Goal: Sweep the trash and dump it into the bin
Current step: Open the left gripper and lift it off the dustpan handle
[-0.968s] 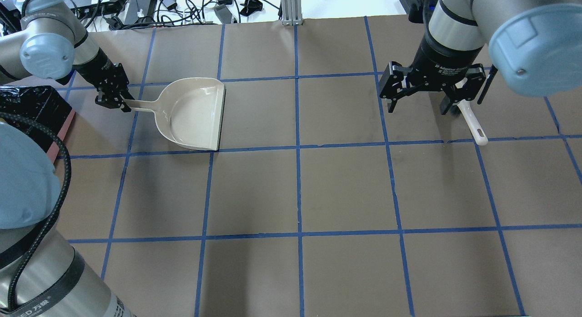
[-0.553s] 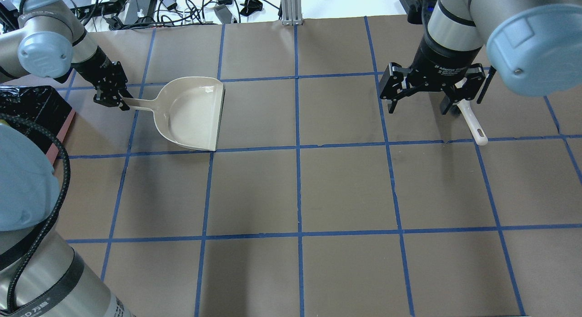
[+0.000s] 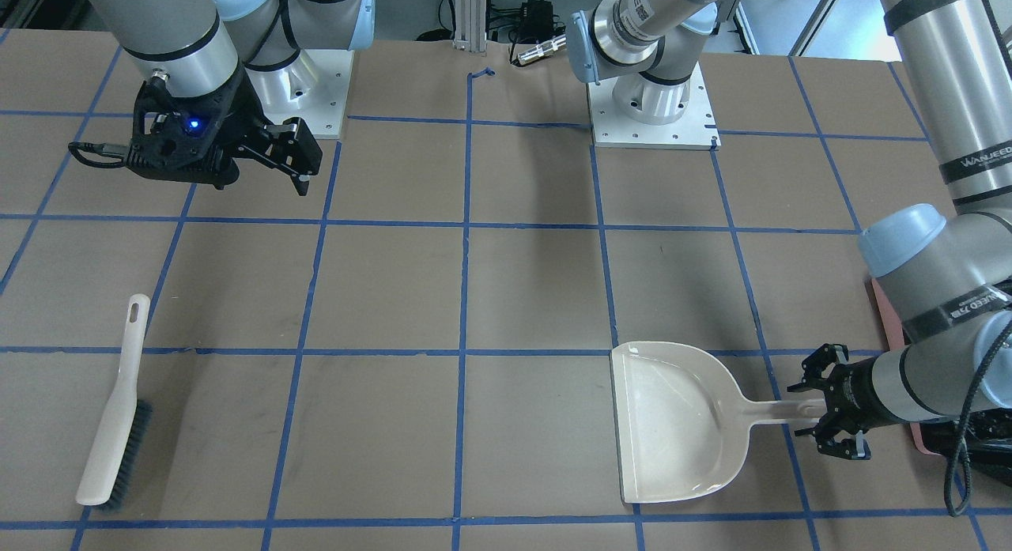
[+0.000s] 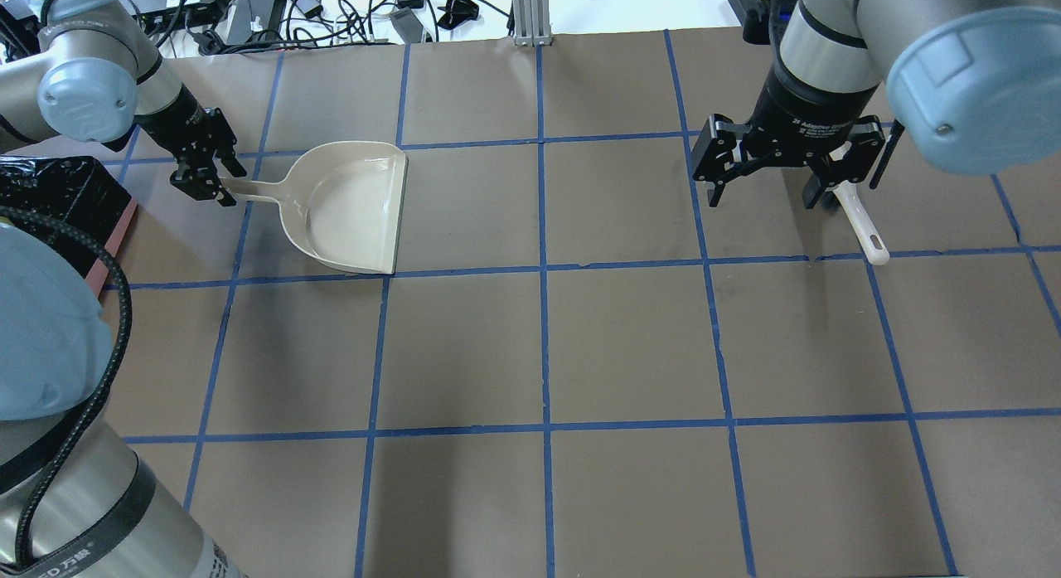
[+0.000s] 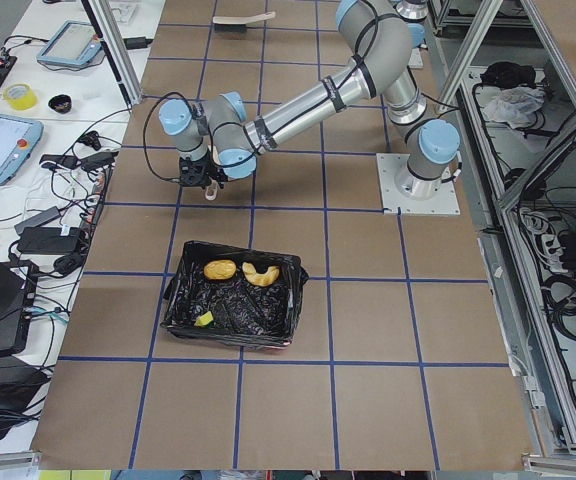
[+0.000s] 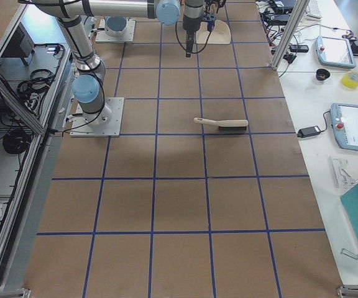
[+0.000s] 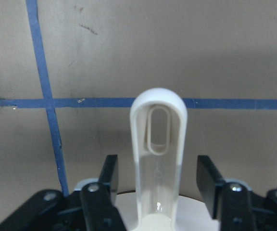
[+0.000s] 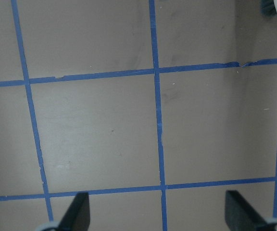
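trash (image 5: 219, 269) in bin (image 5: 297, 300), left claw (image 4: 230, 183) spread

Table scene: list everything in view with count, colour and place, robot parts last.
table: one, brown with a blue tape grid
bin: one, black bag lining, at the robot's left end
orange-brown lump: one, in the bin
pale crescent: one, in the bin beside the lump
yellow wedge: one, in the bin
dustpan: one, beige, empty, on the table
brush: one, white handle with dark bristles, lying on the robot's right side
left gripper: black, fingers open either side of the dustpan handle
right gripper: black, fingers open, holding nothing
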Controlling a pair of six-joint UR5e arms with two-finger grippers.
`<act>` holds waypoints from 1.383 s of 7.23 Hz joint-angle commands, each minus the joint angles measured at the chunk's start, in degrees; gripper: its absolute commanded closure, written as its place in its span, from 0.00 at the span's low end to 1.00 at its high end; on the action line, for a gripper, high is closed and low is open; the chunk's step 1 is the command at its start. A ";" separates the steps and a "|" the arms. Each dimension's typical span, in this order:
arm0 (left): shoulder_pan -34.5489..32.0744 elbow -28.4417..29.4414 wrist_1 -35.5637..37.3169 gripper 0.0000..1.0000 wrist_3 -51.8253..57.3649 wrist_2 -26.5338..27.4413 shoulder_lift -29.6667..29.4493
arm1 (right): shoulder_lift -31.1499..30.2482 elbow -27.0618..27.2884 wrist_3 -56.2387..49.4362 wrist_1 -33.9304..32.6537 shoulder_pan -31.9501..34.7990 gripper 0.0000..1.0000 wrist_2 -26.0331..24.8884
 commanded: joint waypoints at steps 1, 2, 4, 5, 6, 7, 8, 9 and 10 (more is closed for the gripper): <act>-0.35 1.22 0.36 0.29 0.29 0.02 1.30 | 0.00 0.00 0.00 0.00 0.00 0.00 -0.09; -0.35 3.58 0.53 0.22 0.12 0.02 1.48 | 0.00 0.09 0.00 0.00 0.00 0.00 0.00; -0.44 4.57 5.86 0.00 -0.49 4.28 1.57 | 0.00 0.00 0.00 0.00 0.00 0.00 0.00; -0.44 4.57 7.72 0.00 -0.06 11.11 1.57 | 0.00 0.00 0.00 0.00 0.00 0.00 0.09; -1.22 4.49 7.74 0.00 6.03 11.62 3.14 | 0.09 0.00 0.00 -0.08 0.00 0.00 0.00; -2.62 4.57 7.74 0.00 16.19 11.62 4.98 | 0.00 0.00 0.00 -0.08 0.00 0.00 -0.09; -3.07 4.49 7.74 0.00 26.38 11.62 6.04 | 0.00 0.00 -0.09 -0.08 -0.09 0.00 0.00; -3.86 4.49 7.92 0.00 32.84 11.62 6.66 | 0.09 0.00 -0.09 -0.08 -0.09 0.00 0.00; -5.17 4.57 8.00 0.00 43.17 11.19 7.54 | 0.09 0.00 -0.18 -0.17 -0.26 0.00 0.00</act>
